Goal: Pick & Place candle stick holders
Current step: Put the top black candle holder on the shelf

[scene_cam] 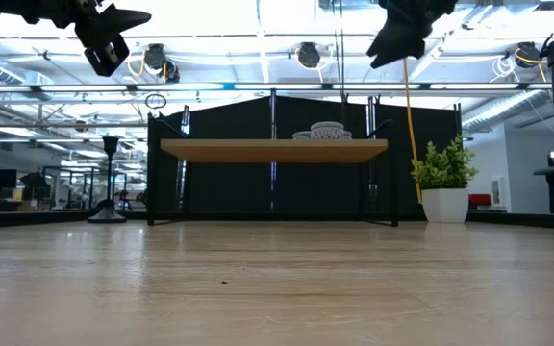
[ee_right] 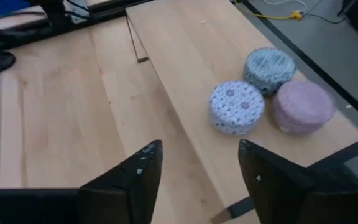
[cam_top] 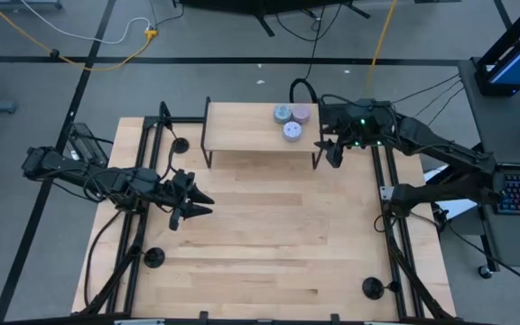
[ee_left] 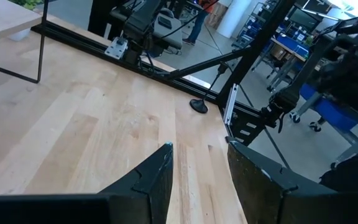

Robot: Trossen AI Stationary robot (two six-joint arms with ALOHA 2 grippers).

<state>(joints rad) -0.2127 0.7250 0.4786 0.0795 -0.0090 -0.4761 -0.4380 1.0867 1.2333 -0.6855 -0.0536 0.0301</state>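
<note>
Black holders [cam_top: 181, 144] sit on the table's rim, one by the shelf [cam_top: 242, 126]. Pucks [cam_top: 292, 119] fill the shelf's end. The right claw [cam_top: 334, 153] hangs beside the shelf, partly open, empty. The left claw [cam_top: 190, 206], well off, is also empty, likely waiting.

Three black candle stick holders on the table, near the shelf's left leg [cam_top: 181, 143], at the front left [cam_top: 154, 258], at the front right [cam_top: 372, 288], three round pucks on the shelf, grey [cam_top: 283, 113], lavender [cam_top: 301, 112], white (patterned) [cam_top: 292, 130], one shelf [cam_top: 242, 126], two grippers, left [cam_top: 195, 206], right [cam_top: 335, 155]
</note>
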